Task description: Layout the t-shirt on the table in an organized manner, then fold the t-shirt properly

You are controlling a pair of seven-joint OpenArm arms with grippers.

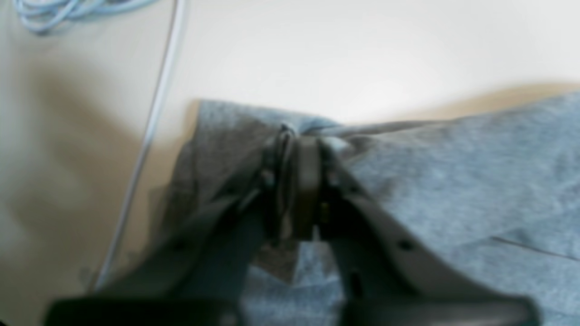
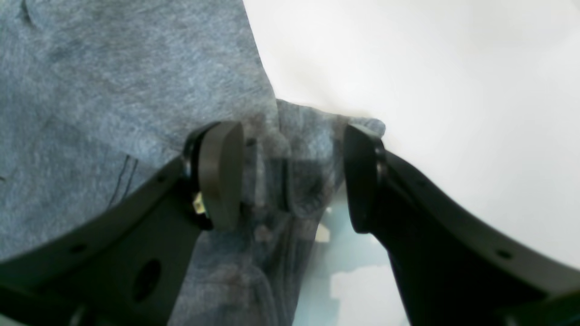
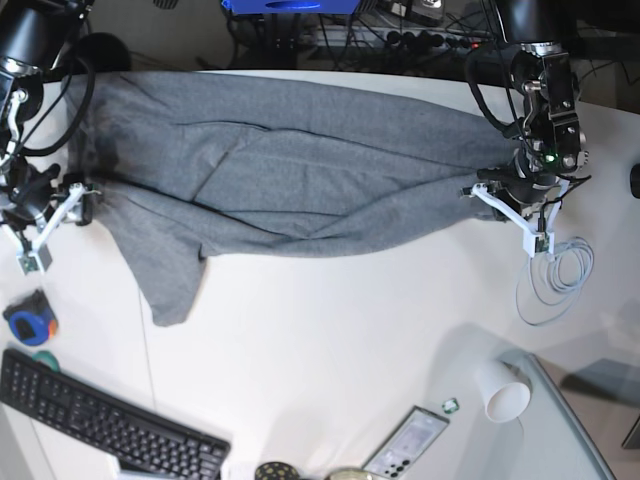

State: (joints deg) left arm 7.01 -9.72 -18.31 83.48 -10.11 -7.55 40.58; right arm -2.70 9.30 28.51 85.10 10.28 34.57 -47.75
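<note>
Base view: heather-grey knit t-shirt (image 3: pixel 290 160) lies rumpled, spread across smooth white surface (image 3: pixel 340 330). Left end effector (image 1: pixel 299 145) pinches a bunched hem corner; right end effector (image 2: pixel 290 174) gapes wide, straddling opposite edge.

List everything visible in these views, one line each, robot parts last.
t-shirt: one, heather grey, stretched across the far half of the table, one sleeve hanging toward the near left.
table: one, white, under everything.
keyboard: one, black, near left corner.
paper cup: one, white, upright at near right.
phone: one, silver-grey, near edge.
cable coil: one, pale, right side of the table.
left gripper: one, dark, shut on the t-shirt's edge.
right gripper: one, dark, jaws open astride the opposite shirt edge.
</note>
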